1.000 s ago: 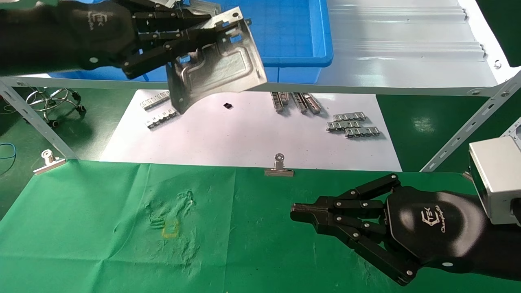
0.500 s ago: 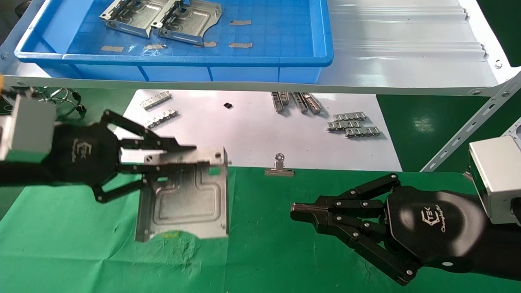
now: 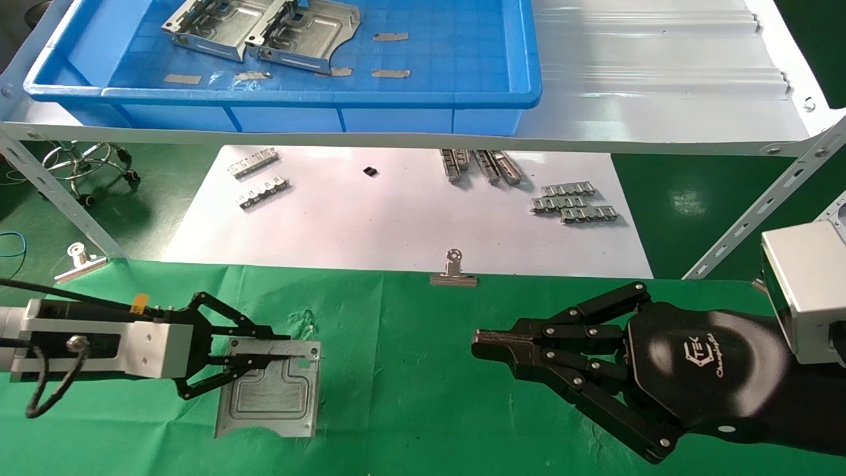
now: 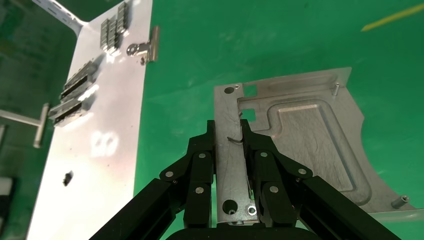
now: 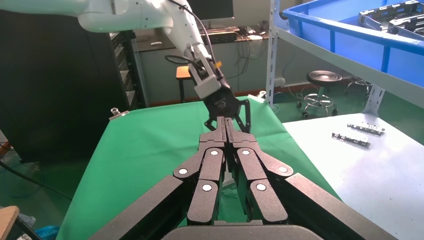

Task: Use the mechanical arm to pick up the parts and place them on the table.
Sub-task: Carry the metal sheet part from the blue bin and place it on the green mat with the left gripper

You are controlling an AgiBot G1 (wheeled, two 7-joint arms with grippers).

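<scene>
My left gripper (image 3: 289, 347) is low over the left of the green table (image 3: 410, 396), its fingers closed across the raised rim of one silvery part (image 3: 277, 396). The part lies flat on the cloth and covers the yellow mark. The left wrist view shows the rim between the fingers (image 4: 229, 127) and the rest of the part (image 4: 310, 135) beyond. Two more parts (image 3: 264, 30) lie in the blue tray (image 3: 284, 96) on the shelf. My right gripper (image 3: 477, 344) is shut and empty, hovering over the table's right side, as the right wrist view (image 5: 225, 120) confirms.
A white sheet (image 3: 410, 218) behind the cloth carries grey toothed strips (image 3: 572, 201). Binder clips (image 3: 453, 271) hold the cloth's far edge. The pale ribbed shelf (image 3: 661, 79) overhangs the sheet, with slanted struts (image 3: 760, 205) at both sides.
My left gripper carried the part from in front of the blue tray down to the green cloth, where it now lies flat. The right arm has not moved.
</scene>
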